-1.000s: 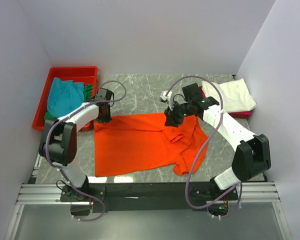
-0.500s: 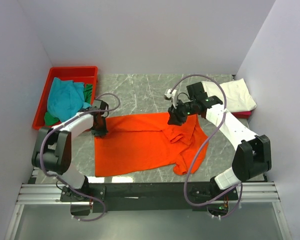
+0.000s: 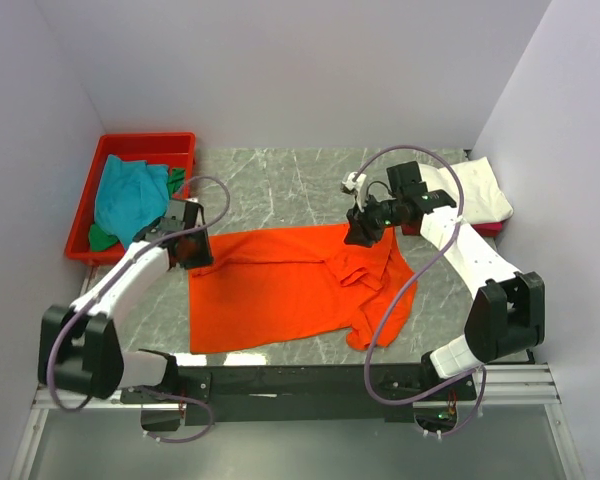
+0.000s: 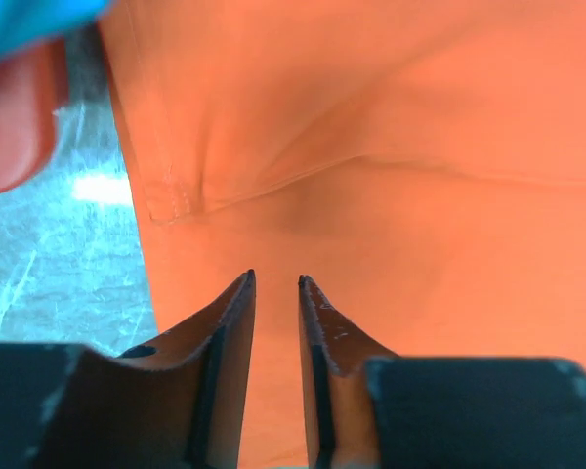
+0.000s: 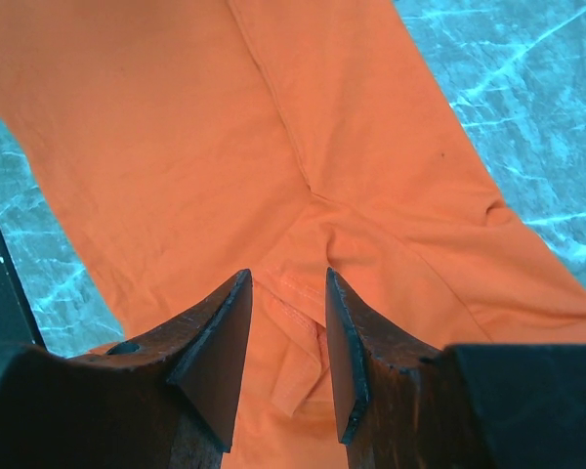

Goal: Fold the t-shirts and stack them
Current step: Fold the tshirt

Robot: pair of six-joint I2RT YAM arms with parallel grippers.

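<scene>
The bright orange t-shirt lies spread on the marble table, bunched and folded over at its right side. My left gripper hovers over the shirt's back left corner. In the left wrist view its jaws stand a narrow gap apart over flat orange cloth, holding nothing. My right gripper is over the bunched back right part. In the right wrist view its jaws are open over a hemmed fold of orange cloth.
A red plastic tray at the back left holds a teal shirt and a green one. A folded white shirt lies on a magenta-red one at the back right. Walls stand on three sides.
My left gripper has moved nearer, onto the shirt's back left corner, with the arm swinging outward. My right gripper has shifted right and slightly back. The shirt has barely moved.
</scene>
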